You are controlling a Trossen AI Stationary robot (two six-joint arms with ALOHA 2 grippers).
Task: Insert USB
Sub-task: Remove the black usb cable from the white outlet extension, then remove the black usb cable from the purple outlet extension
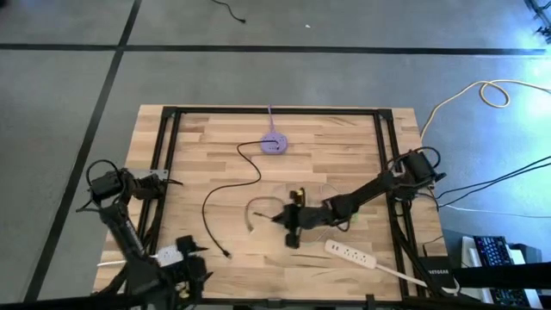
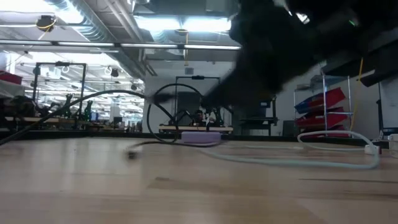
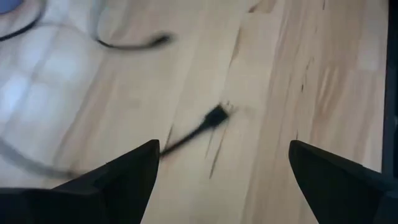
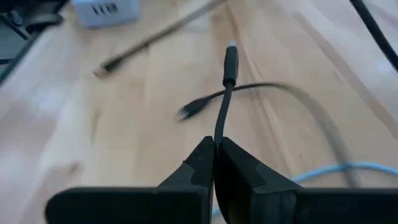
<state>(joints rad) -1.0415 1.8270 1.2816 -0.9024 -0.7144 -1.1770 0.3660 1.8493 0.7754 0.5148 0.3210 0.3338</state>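
A purple hub (image 1: 274,144) lies at the table's far middle. A black cable (image 1: 211,202) runs from it to a dark USB plug (image 1: 225,254) (image 3: 216,116) lying flat near the front edge. My left gripper (image 1: 196,251) (image 3: 224,155) hovers open just left of that plug and touches nothing. At the table's middle my right gripper (image 1: 289,229) (image 4: 214,149) is shut on a second black USB cable (image 4: 222,112). That cable's plug (image 4: 230,59) sticks out ahead of the fingers. My right gripper pinches the black USB cable (image 4: 219,134) between its two fingertips, a short way behind the plug. The fingers slant down toward the table's left front and lie along the cable. The plug end stands out beyond the fingertips, above the wood.
A grey cable (image 1: 255,207) curls on the wood just left of my right gripper, its dark end (image 4: 189,111) close under the held plug. A white power strip (image 1: 351,254) lies at the front right. A white block (image 1: 168,256) (image 4: 106,11) sits by my left gripper.
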